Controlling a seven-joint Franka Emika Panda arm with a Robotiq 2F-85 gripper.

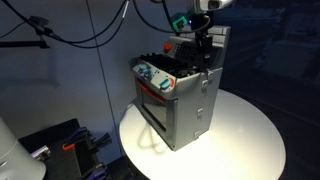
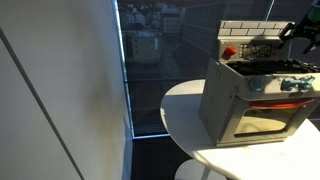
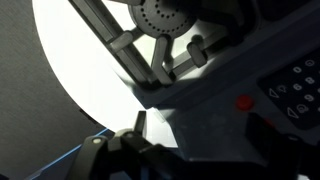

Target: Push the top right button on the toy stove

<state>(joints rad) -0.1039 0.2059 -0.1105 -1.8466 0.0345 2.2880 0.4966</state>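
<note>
The silver-grey toy stove (image 1: 180, 100) stands on a round white table (image 1: 250, 135), and shows in both exterior views (image 2: 250, 95). Its brick-pattern back wall and grey control panel (image 1: 182, 48) are at the top rear. My gripper (image 1: 204, 48) hangs right over the stove's rear top by the panel, and also appears at the frame edge (image 2: 298, 30). In the wrist view the gripper (image 3: 198, 130) is close above the grey stove top (image 3: 190, 110). Its fingers stand apart with nothing between them. A red button (image 3: 243, 102) and the dark panel keys (image 3: 295, 88) lie just ahead.
A black burner (image 3: 165, 15) and pan-support bars show above the fingers. Cables hang above the stove (image 1: 80, 30). Dark equipment sits on the floor (image 1: 60, 140). A window with a city view (image 2: 160, 60) stands behind the table (image 2: 185, 110).
</note>
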